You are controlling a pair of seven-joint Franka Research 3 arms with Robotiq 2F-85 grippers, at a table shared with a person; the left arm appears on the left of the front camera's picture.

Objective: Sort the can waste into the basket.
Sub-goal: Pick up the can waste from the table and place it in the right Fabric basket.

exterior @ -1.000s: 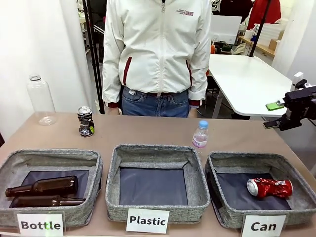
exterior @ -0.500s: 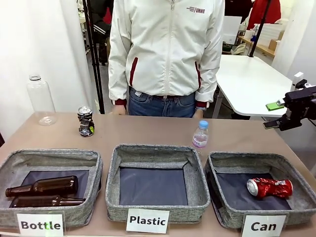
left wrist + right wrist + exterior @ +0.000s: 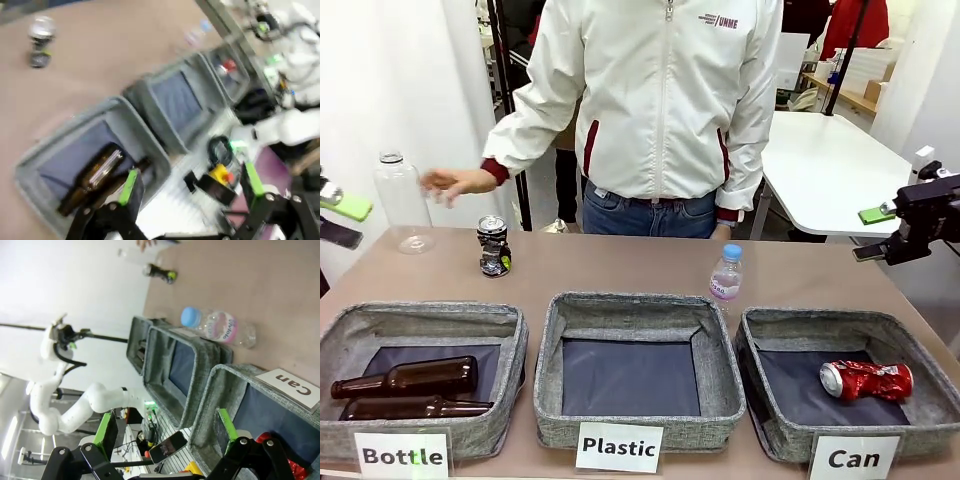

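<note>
The red can (image 3: 866, 380) is lying on its side on the dark floor of the Can basket (image 3: 820, 320), at the robot's right, so half of the sorting looks done. The black can (image 3: 493, 245) is standing upright on the table (image 3: 620, 265) at the far left, behind the Bottle basket (image 3: 420, 312) and near a clear bottle (image 3: 402, 203). The step in hand therefore appears to be fetching this second can. The left gripper (image 3: 342, 220) is hovering at the table's left edge, above and well apart from the black can, with its jaws spread wide and nothing between them. The right gripper (image 3: 872, 233) is hanging beyond the right edge, behind the Can basket, likewise spread and empty. The person's hand (image 3: 448, 184) is reaching out in the air above the black can, beside the clear bottle, seemingly touching neither. The next move probably calls for the left gripper to descend around the can's crumpled body, close firmly, and carry it across the Plastic basket (image 3: 630, 302) to the Can basket, while avoiding the nearby hand.
</note>
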